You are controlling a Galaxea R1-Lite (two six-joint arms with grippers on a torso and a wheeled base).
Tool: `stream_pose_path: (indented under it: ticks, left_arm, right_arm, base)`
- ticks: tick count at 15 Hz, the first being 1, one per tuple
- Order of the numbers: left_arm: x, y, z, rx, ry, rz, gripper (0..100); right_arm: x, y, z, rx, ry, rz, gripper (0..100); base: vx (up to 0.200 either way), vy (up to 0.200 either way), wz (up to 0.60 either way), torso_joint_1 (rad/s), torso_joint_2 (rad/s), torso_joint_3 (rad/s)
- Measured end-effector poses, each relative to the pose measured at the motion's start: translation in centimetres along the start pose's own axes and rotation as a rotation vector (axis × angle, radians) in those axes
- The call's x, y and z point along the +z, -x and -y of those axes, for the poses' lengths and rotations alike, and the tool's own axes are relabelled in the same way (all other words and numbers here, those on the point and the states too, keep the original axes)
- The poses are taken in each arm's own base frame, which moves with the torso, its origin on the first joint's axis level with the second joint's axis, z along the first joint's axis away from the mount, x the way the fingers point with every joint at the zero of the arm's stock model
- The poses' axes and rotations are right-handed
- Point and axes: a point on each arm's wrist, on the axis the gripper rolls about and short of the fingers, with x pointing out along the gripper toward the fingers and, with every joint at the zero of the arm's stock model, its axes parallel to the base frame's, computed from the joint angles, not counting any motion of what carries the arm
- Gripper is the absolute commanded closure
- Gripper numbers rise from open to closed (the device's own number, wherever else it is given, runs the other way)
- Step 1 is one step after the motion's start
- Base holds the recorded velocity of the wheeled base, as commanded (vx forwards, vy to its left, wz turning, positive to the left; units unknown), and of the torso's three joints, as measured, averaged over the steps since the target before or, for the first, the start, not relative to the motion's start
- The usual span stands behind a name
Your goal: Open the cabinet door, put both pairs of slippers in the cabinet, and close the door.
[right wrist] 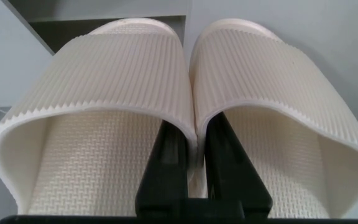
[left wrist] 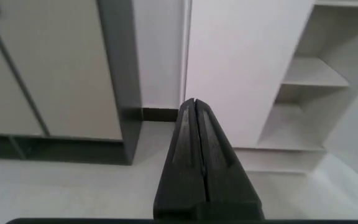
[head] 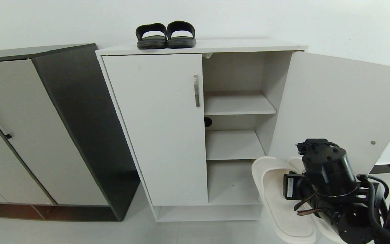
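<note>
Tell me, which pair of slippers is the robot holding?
The white pair, pinched by its inner straps between the right arm's jaws in front of the open white cabinet. The black pair sits untouched on top of that cabinet.

The black right arm is seen at the lower right of the head view, with its cylindrical wrist uppermost. At the lower centre of the right wrist view, the black two-finger right gripper is clamped on the adjoining inner strap edges of a pair of cream ribbed rubber slippers. At the lower centre of the left wrist view, the black left gripper is shown with its flat fingers pressed together.
</note>
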Motion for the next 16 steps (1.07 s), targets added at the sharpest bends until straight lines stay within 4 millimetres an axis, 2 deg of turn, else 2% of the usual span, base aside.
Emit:
stream_pose_path:
  ticks: [6, 16]
  left_arm:
    - [-0.1, 0.2, 0.1, -0.021, -0.008, 0.025, 100]
    - [-0.1, 0.2, 0.1, -0.023, 0.0, 0.028, 100]
  right_arm:
    - [0.1, -0.7, 1.2, -0.048, -0.016, -0.007, 100]
    - [0.3, -0.4, 2.1, -0.07, -0.02, -0.003, 100]
  base:
    - [0.0, 0.0, 0.0, 0.0, 0.0, 0.0]
    - [0.0, 0.0, 0.0, 0.0, 0.0, 0.0]
